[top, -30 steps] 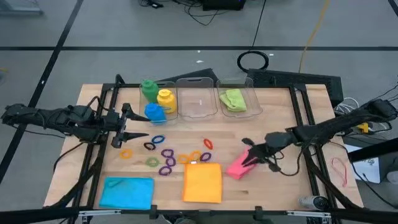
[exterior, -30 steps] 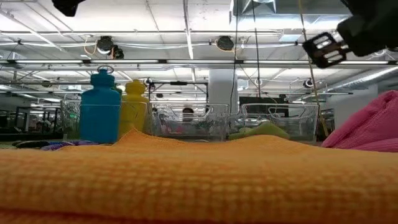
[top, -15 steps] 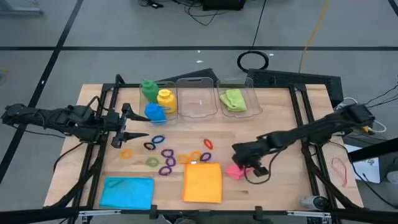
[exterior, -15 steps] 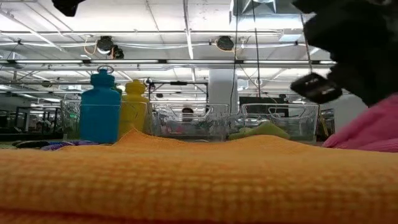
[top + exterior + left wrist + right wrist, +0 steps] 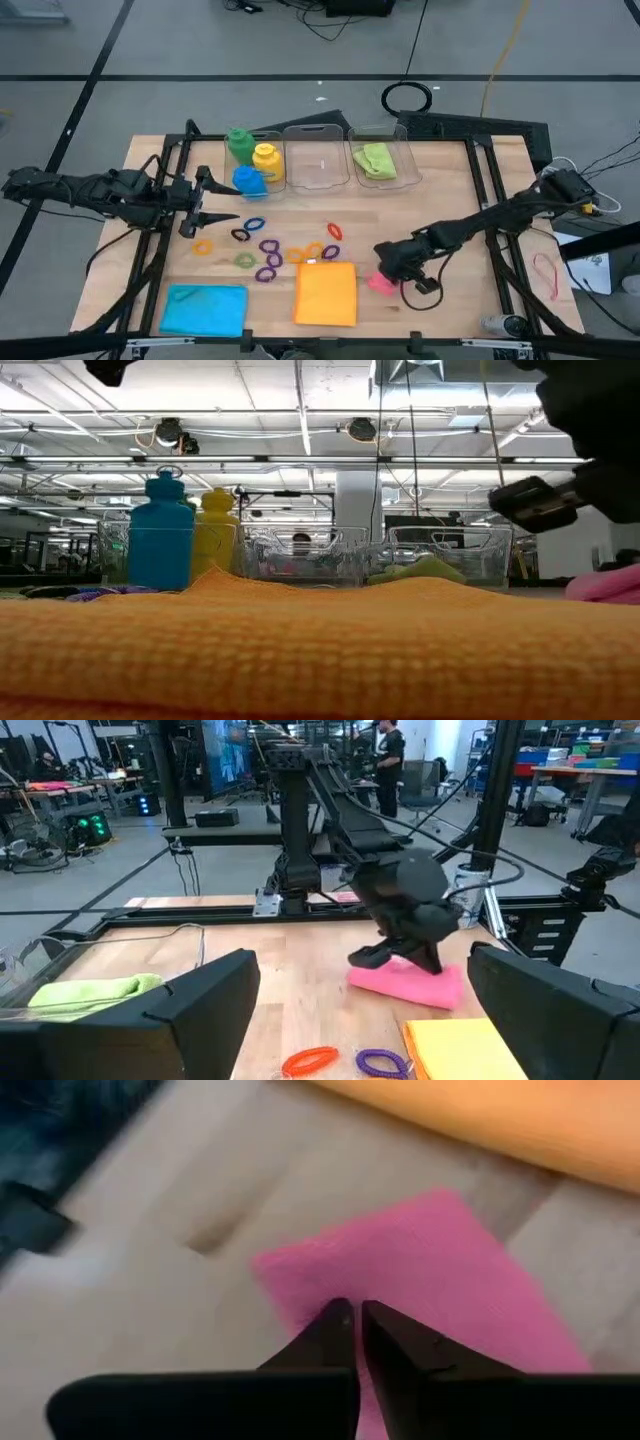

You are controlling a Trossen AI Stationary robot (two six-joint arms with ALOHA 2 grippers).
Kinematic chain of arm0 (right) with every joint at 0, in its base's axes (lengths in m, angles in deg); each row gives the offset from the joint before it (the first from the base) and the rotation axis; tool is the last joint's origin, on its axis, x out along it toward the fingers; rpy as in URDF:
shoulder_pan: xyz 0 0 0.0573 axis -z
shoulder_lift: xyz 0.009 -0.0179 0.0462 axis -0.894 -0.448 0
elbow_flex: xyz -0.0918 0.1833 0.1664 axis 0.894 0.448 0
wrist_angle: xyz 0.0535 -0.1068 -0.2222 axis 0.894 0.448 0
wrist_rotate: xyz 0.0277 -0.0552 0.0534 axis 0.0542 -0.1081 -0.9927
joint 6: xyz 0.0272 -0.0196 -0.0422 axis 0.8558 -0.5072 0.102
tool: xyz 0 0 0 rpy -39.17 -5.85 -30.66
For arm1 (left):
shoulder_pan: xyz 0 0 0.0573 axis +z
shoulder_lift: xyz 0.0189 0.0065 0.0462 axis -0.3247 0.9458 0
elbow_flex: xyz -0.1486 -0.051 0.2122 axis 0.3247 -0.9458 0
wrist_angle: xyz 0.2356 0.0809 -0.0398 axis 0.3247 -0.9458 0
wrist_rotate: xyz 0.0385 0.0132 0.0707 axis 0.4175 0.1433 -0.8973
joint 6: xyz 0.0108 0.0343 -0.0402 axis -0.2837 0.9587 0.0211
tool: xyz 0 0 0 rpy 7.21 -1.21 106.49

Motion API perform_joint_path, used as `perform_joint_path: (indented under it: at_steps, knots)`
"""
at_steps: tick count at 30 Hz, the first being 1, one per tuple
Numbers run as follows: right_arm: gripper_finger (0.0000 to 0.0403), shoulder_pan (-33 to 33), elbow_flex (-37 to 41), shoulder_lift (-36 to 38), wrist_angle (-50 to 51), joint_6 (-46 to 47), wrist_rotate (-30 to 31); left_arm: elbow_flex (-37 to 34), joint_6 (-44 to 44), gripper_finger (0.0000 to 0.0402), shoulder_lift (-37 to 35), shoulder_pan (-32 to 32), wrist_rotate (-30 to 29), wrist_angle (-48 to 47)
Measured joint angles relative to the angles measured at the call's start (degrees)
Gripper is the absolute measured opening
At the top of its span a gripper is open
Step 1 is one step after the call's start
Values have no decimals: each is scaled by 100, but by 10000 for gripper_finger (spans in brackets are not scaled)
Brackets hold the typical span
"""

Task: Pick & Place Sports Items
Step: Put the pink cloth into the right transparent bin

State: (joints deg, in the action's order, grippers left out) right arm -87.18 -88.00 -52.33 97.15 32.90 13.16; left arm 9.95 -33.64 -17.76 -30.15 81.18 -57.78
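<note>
Pink cloth (image 5: pixel 420 1270) flat on table, directly under closed tips of right end effector (image 5: pixel 355 1315), nothing visibly gripped.

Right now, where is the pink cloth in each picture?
High view: pink cloth peeks out under the right gripper, beside the orange cloth.
Low view: far right edge.
Left wrist view: middle, under the dark gripper.
Right wrist view: centre.
Shared landmark: the orange cloth.

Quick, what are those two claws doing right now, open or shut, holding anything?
Left gripper: open, empty, beside the rings.
Right gripper: shut, tips down on the pink cloth; whether it pinches the cloth cannot be told.
</note>
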Motion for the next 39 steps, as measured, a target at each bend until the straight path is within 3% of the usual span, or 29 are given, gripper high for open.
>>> perform_joint_path:
  at_steps: [4,12,20,28,34,39]
  knots:
    - [0,-75,175,-171,-20,-286,435,0,1,296,0,0,-1,0]
    - [0,22,353,-449,-61,13,383,0,1,296,2,0,-1,0]
    - [8,21,396,230,57,-71,482,0,1,296,2,0,0,0]
    - [116,23,394,1075,-199,-183,750,0,1,296,0,4,-1,0]
    - [213,323,294,1169,-174,-322,889,0,1,296,0,4,1,0]
    - [258,755,254,1167,85,-595,876,0,1,296,1,2,-1,0]
